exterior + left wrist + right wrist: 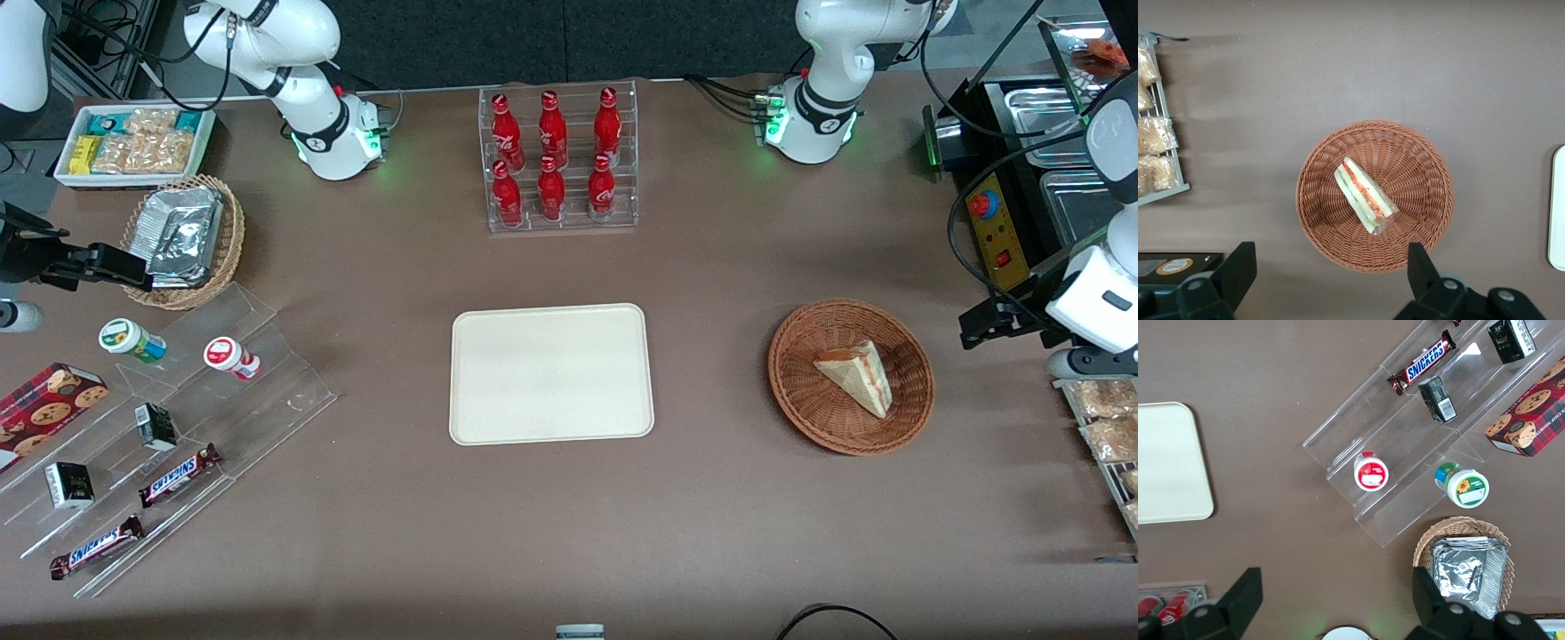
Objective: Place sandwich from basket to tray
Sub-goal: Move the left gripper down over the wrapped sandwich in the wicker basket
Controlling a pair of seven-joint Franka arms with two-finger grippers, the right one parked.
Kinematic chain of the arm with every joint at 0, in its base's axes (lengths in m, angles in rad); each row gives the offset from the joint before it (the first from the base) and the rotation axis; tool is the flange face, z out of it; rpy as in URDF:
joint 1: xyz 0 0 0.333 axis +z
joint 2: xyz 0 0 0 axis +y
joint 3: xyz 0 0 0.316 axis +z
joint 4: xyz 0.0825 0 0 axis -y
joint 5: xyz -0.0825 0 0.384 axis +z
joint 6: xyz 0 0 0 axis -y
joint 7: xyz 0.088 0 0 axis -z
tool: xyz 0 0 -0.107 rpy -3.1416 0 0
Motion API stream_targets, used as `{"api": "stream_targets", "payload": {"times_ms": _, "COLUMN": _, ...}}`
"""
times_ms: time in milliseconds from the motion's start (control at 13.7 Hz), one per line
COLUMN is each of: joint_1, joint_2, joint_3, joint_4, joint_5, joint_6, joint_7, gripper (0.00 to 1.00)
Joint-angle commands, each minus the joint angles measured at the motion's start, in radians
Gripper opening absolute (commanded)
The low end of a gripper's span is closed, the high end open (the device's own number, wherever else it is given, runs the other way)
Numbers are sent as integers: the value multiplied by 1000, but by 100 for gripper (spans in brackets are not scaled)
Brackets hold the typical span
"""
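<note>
Lying in the basket [851, 376], the sandwich [855, 376] is untouched; the gripper [1328, 270] hangs above the basket, fingers spread apart, tray [551, 373] well apart.

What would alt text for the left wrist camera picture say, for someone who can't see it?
A wedge sandwich lies in a round reddish-brown wicker basket on a brown table, seen from above. The open gripper hangs over the basket's edge, holding nothing; an edge of the cream tray shows alongside.
</note>
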Motion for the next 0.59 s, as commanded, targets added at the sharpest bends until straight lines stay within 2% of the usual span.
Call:
{"api": "stream_targets", "payload": {"times_ms": 0, "joint_1": -7, "joint_2": 11, "joint_3": 1, "joint_4": 17, "joint_5": 15, "joint_6": -38, "joint_7": -25, "gripper": 100}}
{"api": "stream_targets", "payload": {"times_ms": 146, "joint_1": -8, "joint_2": 31, "joint_3": -2, "joint_4": 18, "joint_5": 11, "joint_6": -37, "joint_7": -133, "gripper": 100}}
{"api": "stream_targets", "payload": {"times_ms": 366, "joint_1": -36, "joint_2": 54, "joint_3": -2, "joint_4": -29, "joint_5": 12, "joint_6": -37, "joint_7": -466, "gripper": 100}}
{"api": "stream_targets", "payload": {"times_ms": 512, "joint_1": -36, "joint_2": 54, "joint_3": -2, "joint_4": -73, "joint_5": -6, "joint_6": -2, "joint_7": -559, "gripper": 100}}
